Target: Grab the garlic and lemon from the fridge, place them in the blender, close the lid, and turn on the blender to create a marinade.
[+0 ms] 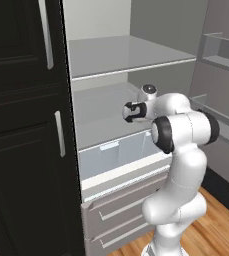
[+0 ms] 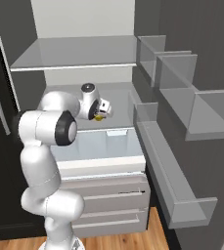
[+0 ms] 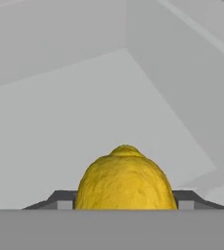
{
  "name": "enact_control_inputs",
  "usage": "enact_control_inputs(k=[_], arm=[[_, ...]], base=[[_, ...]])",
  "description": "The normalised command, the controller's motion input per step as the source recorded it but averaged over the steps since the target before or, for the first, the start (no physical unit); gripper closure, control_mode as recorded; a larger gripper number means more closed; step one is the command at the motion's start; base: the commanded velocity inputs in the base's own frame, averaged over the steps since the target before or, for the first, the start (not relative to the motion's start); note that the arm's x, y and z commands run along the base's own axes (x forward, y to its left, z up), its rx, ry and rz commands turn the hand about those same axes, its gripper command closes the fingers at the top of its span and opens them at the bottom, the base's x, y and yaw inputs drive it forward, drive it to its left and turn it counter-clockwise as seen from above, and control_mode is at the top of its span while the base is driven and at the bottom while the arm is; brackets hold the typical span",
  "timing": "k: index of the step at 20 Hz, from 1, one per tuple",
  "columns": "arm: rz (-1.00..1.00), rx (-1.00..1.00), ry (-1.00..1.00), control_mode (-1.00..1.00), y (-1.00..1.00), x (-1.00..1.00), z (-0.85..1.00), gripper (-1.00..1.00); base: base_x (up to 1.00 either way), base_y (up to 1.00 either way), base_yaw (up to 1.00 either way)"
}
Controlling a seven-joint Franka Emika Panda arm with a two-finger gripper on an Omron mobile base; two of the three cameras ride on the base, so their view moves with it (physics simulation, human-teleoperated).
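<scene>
Inside the fridge (image 2: 74, 56), the hand (image 3: 125, 205) grips the lemon (image 3: 125, 178).

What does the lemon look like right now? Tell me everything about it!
The lemon is bright yellow with bumpy, dimpled skin and a little nub at its far end. It looks whole and uncut. In the hand view it sits between the two dark fingertips of the pincer, which is closed on it from both sides. From the right base view just a small yellow bit peeks out under the hand, over the grey fridge shelf. Whether it rests on the shelf is unclear.
</scene>
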Motion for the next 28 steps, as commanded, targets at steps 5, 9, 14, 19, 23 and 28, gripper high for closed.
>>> enact_control_inputs(k=[5,9,14,19,23,28], arm=[[0.00,0.07,0.05,-1.00,0.00,-0.83,0.57,1.00],[0.00,0.05,0.10,-1.00,0.00,-0.87,0.53,1.00],[0.00,0.04,0.15,-1.00,0.02,-0.88,0.45,1.00],[0.00,0.01,0.11,-1.00,0.05,-0.93,0.10,1.00],[0.00,0.00,0.00,-1.00,0.05,-0.97,0.00,1.00],[0.00,0.00,0.00,-1.00,0.00,-0.89,0.00,1.00]], base=[[0.00,0.00,0.00],[0.00,0.00,0.00],[0.00,0.00,0.00],[0.00,0.00,0.00],[0.00,0.00,0.00],[0.00,0.00,0.00]])
